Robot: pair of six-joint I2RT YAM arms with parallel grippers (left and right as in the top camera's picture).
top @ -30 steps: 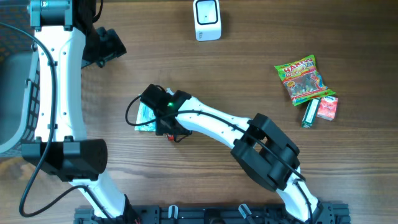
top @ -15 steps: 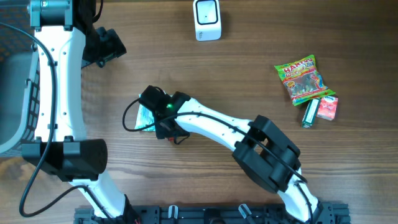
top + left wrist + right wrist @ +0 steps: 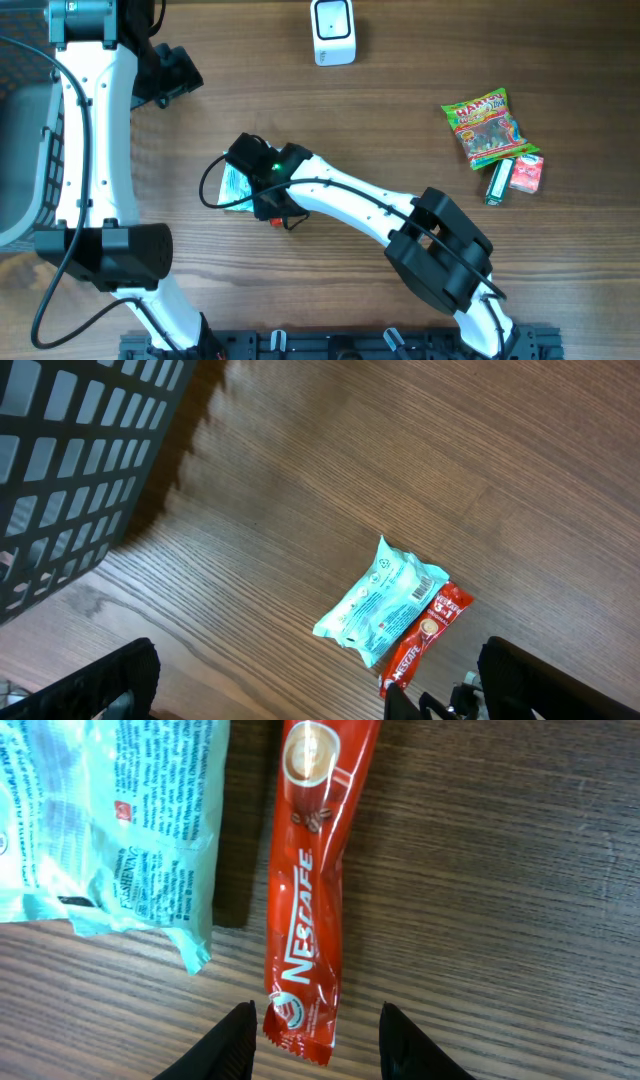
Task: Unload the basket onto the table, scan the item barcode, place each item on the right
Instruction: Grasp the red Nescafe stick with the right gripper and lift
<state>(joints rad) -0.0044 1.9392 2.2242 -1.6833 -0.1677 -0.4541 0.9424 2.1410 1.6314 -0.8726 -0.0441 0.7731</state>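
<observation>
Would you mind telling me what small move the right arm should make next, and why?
I'd probably close the right pincer on the red coffee stick: its fingers sit either side of the stick's near end, not yet pinching it, and the pale blue packet lies just clear to one side.

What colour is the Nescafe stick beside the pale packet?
Red with white lettering; the Nescafe stick shows best in the right wrist view.

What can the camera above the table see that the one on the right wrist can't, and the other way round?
Only overhead: the white scanner, the candy bag and the basket. Only the right wrist: the Nescafe lettering on the red stick, its end between the open fingers of the right hand. Both: the pale blue packet on the wooden table.
</observation>
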